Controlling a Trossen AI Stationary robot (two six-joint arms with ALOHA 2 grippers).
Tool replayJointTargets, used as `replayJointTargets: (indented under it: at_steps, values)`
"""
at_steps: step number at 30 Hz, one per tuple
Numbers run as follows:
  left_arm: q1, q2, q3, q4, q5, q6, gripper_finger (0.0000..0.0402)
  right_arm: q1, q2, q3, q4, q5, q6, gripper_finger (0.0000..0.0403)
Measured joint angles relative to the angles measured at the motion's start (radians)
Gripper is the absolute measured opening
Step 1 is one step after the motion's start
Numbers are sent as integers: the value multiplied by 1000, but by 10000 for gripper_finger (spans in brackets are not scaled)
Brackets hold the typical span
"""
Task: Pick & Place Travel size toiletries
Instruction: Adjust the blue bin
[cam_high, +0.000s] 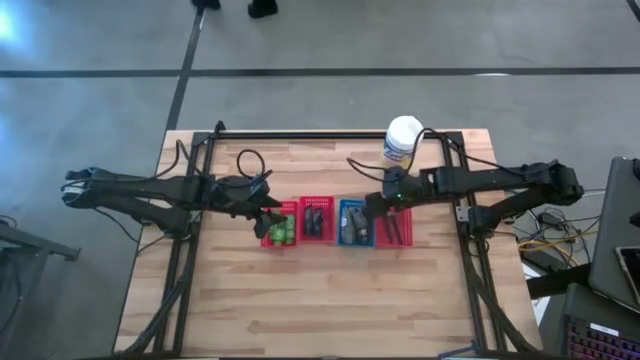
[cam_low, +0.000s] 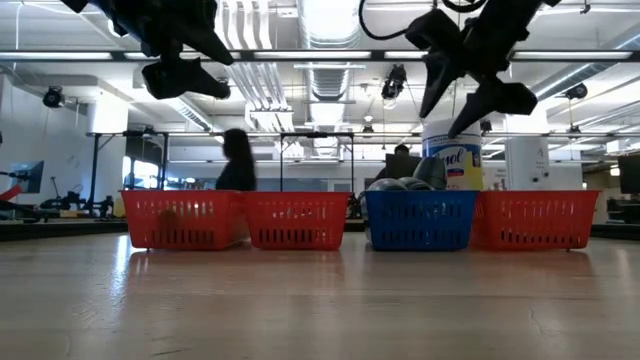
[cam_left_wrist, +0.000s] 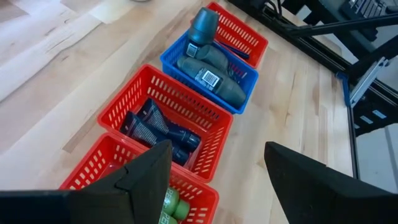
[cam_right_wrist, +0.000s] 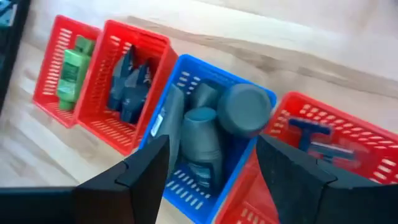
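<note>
Four small mesh baskets stand in a row on the wooden table. The leftmost red basket (cam_high: 281, 236) holds bright green pieces (cam_right_wrist: 69, 67). The red basket beside it holds dark purple packets (cam_left_wrist: 158, 130). The blue basket (cam_high: 353, 222) holds grey oval tubes (cam_right_wrist: 205, 134). The rightmost red basket (cam_high: 392, 228) holds thin dark sticks (cam_right_wrist: 317, 140). My left gripper (cam_left_wrist: 214, 186) is open and empty above the leftmost basket (cam_high: 270, 215). My right gripper (cam_right_wrist: 211, 174) is open and empty above the blue basket (cam_high: 376, 206). In the low view both grippers (cam_low: 185, 75) (cam_low: 470, 95) hang well clear of the basket rims.
A large white canister (cam_high: 402, 142) with a yellow-blue label stands behind the baskets at the far right. A black frame (cam_high: 200, 160) runs around the work area. Bare wood (cam_high: 320, 300) lies between the baskets and the near edge. A person (cam_low: 238, 165) shows in the room behind.
</note>
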Motion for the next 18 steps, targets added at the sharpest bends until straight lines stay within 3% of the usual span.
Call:
replayJointTargets:
  at_steps: [14, 18]
  values:
    - [0, 0, 0, 4, 0, 0, 262, -88, 155, -23, 60, -73, -81, 270]
    - [0, 0, 0, 3, -1, 0, 262, -89, 210, -25, 62, -117, -109, 264]
